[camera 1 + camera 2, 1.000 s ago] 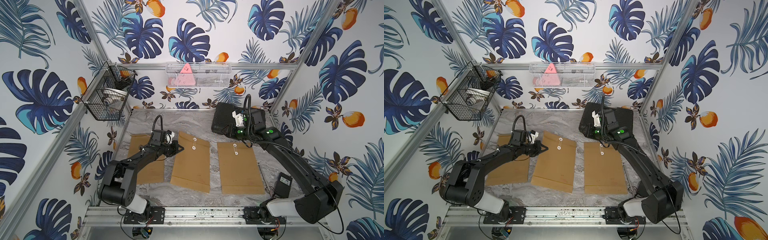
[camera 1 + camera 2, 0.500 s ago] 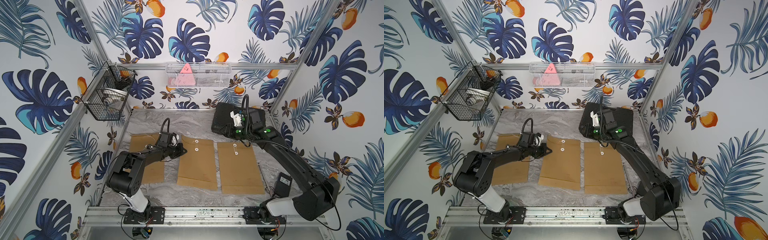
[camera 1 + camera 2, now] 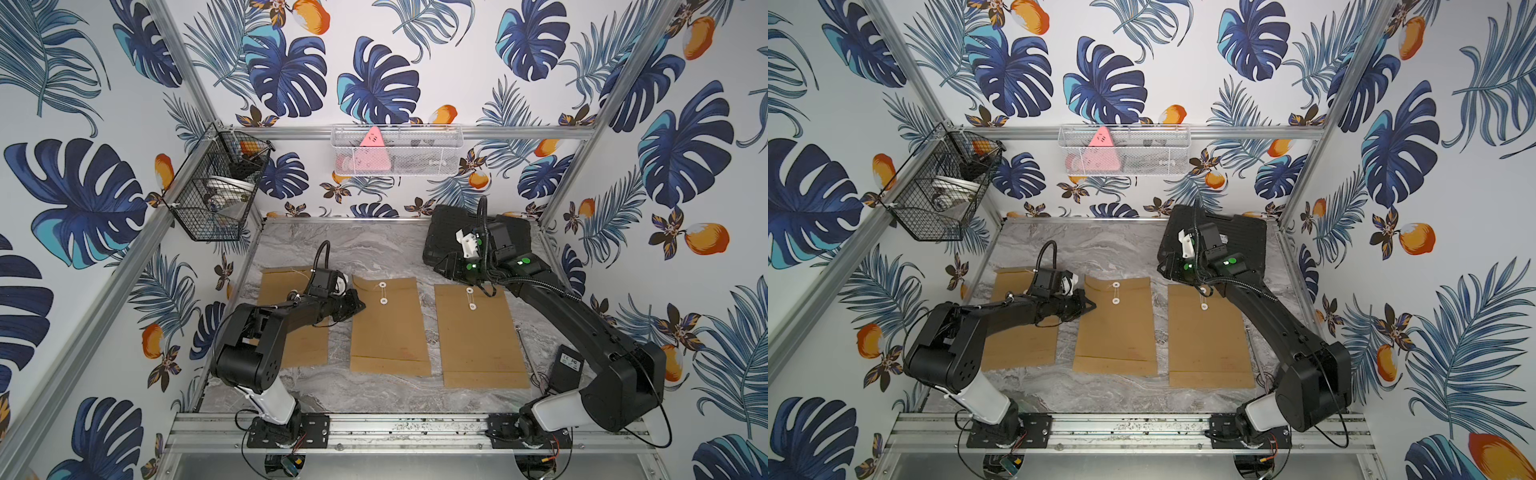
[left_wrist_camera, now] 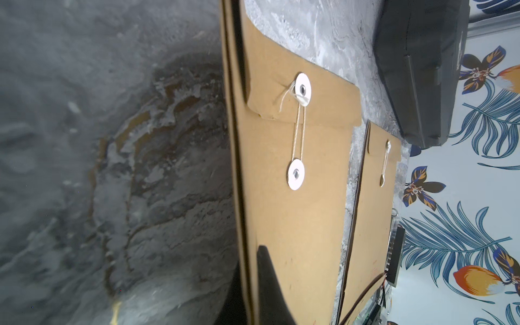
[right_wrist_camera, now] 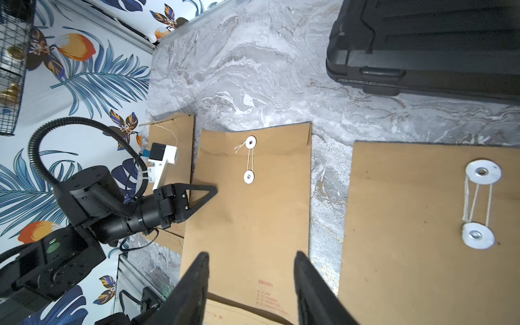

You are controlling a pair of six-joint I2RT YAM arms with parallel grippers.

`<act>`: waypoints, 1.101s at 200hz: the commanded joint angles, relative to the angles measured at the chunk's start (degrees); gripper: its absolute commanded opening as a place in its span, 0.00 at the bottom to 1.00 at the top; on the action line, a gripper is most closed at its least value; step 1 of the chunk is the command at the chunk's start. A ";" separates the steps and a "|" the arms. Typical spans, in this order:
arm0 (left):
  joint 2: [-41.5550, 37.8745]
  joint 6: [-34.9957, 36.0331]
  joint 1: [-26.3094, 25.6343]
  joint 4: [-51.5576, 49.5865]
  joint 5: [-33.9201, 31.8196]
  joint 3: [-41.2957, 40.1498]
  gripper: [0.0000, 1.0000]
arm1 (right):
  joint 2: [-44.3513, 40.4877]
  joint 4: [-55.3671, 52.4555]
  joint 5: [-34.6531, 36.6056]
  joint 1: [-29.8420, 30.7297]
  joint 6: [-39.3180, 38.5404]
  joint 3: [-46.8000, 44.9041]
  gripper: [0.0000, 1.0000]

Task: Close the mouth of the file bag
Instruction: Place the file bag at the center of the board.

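Observation:
Three brown file bags lie side by side on the marble table. My left gripper (image 3: 356, 305) (image 3: 1088, 307) (image 4: 250, 260) is shut on the left edge of the middle file bag (image 3: 388, 328) (image 3: 1115, 332) (image 4: 295, 213) (image 5: 253, 213). That bag's flap is folded down, and string runs between its two white buttons (image 3: 381, 293) (image 5: 249, 160). My right gripper (image 5: 251, 253) (image 3: 451, 264) hangs open well above the table, holding nothing. The right file bag (image 3: 478, 336) (image 5: 422, 225) is tied too. The left file bag (image 3: 305, 345) (image 5: 171, 135) lies under my left arm with a loose string.
A black case (image 3: 498, 232) sits at the back right, behind my right wrist. A black power adapter (image 3: 567, 365) lies at the table's right edge. A black wire basket (image 3: 216, 195) hangs on the left wall and a white mesh basket (image 3: 395, 149) on the back wall.
My left gripper has dragged the middle file bag from a tilted lie to straight beside the right one. My right gripper's jaws have spread wider.

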 commanded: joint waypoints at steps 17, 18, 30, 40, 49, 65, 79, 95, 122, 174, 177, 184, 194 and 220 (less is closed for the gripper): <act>-1.50 -0.12 -0.05 -1.52 -1.17 0.03 0.07 | 2.40 -0.15 2.00 0.10 1.34 1.30 0.63; -1.51 -0.07 -0.07 -1.64 -1.24 0.07 0.08 | 2.46 -0.21 2.06 0.10 1.37 1.30 0.63; -1.85 0.45 -0.06 -3.01 -1.84 0.63 0.15 | 3.03 -0.52 2.29 0.10 1.63 1.49 0.64; -2.13 1.15 -0.08 -4.39 -2.54 1.08 0.22 | 3.35 -0.45 2.38 0.10 1.90 1.40 0.65; -2.32 1.74 -0.08 -6.00 -3.35 1.42 0.28 | 3.55 -0.59 2.38 0.16 2.09 1.40 0.66; -2.64 3.42 0.00 -9.72 -5.07 2.13 0.38 | 3.59 -0.60 2.38 0.18 2.44 0.93 0.66; -3.38 5.00 -0.05 -13.18 -6.39 2.64 0.46 | 3.41 -0.38 2.47 0.18 2.71 0.29 0.67; -4.44 6.40 0.00 -16.82 -7.66 2.90 0.51 | 3.23 0.29 2.47 0.18 3.21 -0.51 0.67; -5.54 7.10 -0.16 -19.10 -7.65 1.86 0.56 | 3.83 0.93 1.75 0.18 3.64 -0.62 0.67; -0.50 6.30 -3.64 -15.09 -7.21 3.49 0.57 | 4.76 1.41 0.97 0.45 3.77 -0.29 0.67; -0.23 6.38 -3.91 -15.18 -7.34 3.79 0.57 | 4.73 1.40 1.03 0.45 3.72 -0.35 0.67; 0.48 6.56 -4.35 -15.05 -7.61 4.38 0.57 | 4.59 1.40 1.09 0.45 3.68 -0.44 0.67; 1.41 6.64 -5.09 -14.53 -7.63 4.97 0.58 | 4.37 1.54 1.37 0.45 3.59 -0.69 0.67; 3.80 5.69 -7.58 -12.88 -7.13 6.58 0.57 | 4.54 1.84 1.15 0.45 3.74 -0.97 0.67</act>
